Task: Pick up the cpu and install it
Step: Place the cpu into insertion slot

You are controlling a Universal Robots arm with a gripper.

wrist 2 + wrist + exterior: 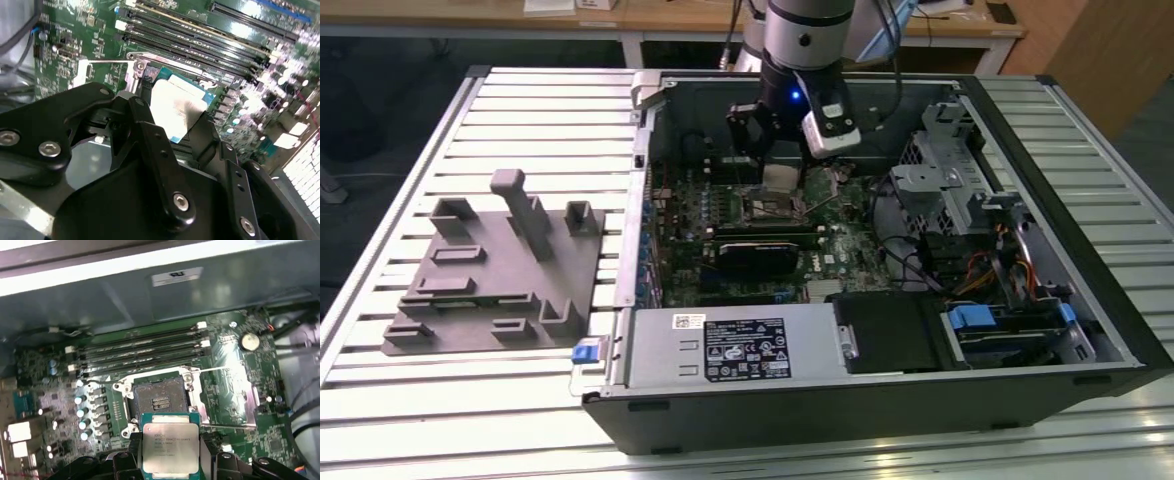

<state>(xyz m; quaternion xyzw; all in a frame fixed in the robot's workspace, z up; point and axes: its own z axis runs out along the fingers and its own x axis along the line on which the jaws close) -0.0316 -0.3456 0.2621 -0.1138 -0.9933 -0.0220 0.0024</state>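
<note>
Grey moulded tray [480,270] on slatted worktop [400,400] at exterior view's left; open computer case [854,420] beside it, white printed label [747,348] on power supply. Pincer [171,456] clamped on cpu [170,442] edges, printed lid up, above bare socket [160,400], not seated

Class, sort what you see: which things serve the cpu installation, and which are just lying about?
In the job:
cpu, held by the gripper
socket

Lying about:
grey tray on the table
memory slots
power supply
drive cage
</note>
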